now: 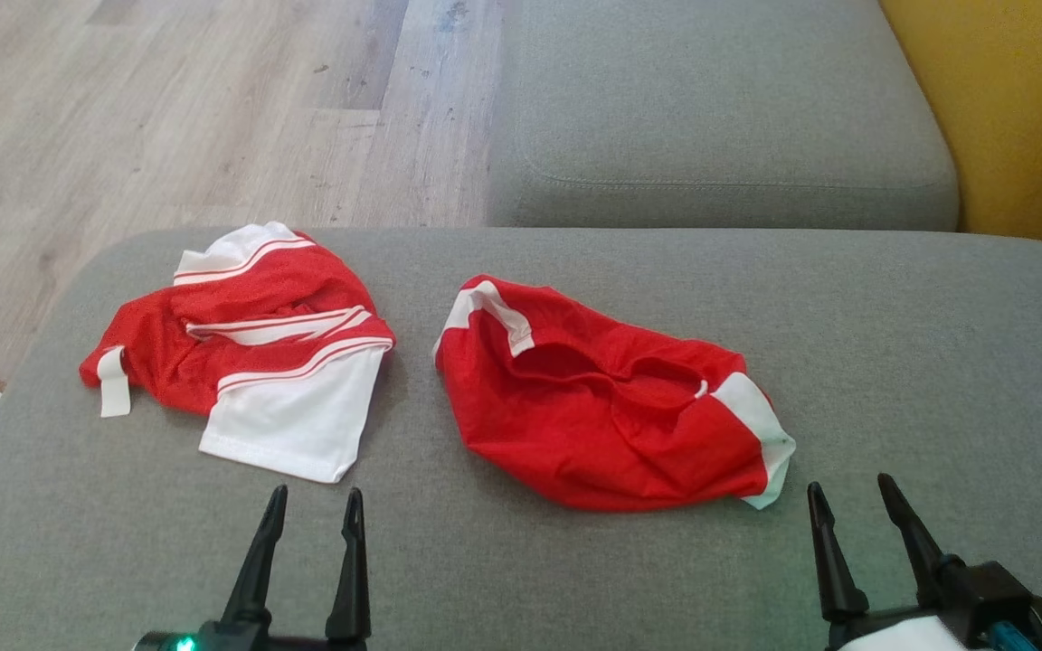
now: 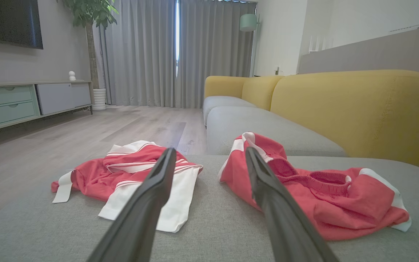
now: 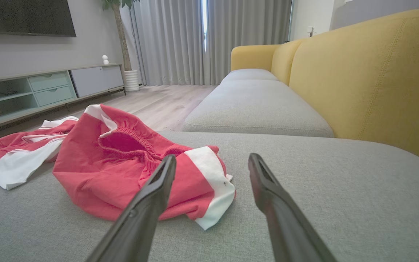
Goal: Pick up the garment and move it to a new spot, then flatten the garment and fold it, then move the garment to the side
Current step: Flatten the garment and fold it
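Shorts (image 1: 607, 425) of crumpled red mesh lie ahead, between left gripper (image 1: 317, 493) and right gripper (image 1: 849, 484), both wide.

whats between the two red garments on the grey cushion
Nothing: only a bare strip of grey cushion separates the red and white shirt from the red shorts. They lie apart, not touching, as the head view shows.

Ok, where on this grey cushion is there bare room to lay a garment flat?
Widest bare patch: right of the red shorts, toward the yellow backrest. The far cushion is bare. Crowded: left half, where the shirt and shorts leave a narrow gap.
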Available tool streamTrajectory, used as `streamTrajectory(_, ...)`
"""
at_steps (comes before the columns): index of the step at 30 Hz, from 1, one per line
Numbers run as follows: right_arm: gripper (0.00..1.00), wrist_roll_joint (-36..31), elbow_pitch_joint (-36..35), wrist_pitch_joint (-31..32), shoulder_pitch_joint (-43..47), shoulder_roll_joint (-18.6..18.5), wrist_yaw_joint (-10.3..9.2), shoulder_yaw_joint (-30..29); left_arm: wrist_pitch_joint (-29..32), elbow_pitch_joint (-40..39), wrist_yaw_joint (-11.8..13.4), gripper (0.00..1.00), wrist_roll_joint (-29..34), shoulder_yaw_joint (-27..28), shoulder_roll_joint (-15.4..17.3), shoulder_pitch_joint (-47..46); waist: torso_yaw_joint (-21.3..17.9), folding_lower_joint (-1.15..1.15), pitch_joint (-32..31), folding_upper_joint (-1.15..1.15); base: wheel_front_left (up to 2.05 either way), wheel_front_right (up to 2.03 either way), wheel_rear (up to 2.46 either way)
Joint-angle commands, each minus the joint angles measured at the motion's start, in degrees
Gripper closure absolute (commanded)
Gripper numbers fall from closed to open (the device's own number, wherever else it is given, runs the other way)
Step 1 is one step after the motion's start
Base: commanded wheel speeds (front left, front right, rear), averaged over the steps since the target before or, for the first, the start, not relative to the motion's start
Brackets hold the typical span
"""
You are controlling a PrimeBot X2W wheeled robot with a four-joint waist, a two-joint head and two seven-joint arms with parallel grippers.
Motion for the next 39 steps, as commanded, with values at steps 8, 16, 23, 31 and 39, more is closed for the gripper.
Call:
streamTrajectory(8, 0.00, 0.7, -1.3, -0.2, -1.7, -0.3, 0.37, 0.9, -0.4, -0.3, -0.1, 0.00, -0.1, 1.6, -0.5, -2.8, -0.6, 0.00, -0.4, 0.00, 0.00, 0.00, 0.00)
streamTrajectory(16, 0.00, 1.0, -1.5, -0.2, -1.9, -0.3, 0.37, 0.6, -0.4, 0.2, 0.0, 0.00, 0.0, 1.5, -0.5, -3.3, -0.6, 0.00, 0.1, 0.00, 0.00, 0.00, 0.00)
streamTrajectory(23, 0.00, 1.3, -1.5, -0.2, -2.1, -0.3, 0.37, 0.5, -0.4, 0.2, 0.0, 0.00, 0.1, 1.4, -0.6, -3.5, -0.7, 0.00, 0.4, 0.00, 0.00, 0.00, 0.00)
streamTrajectory(31, 0.00, 1.2, -1.7, -0.2, -2.5, -0.3, 0.37, 1.3, -0.4, 3.0, -0.4, 0.00, -0.7, 0.8, -0.6, -4.5, -1.9, 0.00, 1.8, 0.00, 0.00, 0.00, 0.00)
streamTrajectory(39, 0.00, -0.7, -2.1, -0.2, -4.3, -0.3, 0.37, 3.3, -0.4, 12.5, -2.3, 0.00, 0.4, -3.0, -0.6, -13.8, -5.4, 0.00, 5.8, 0.00, 0.00, 0.00, 0.00)
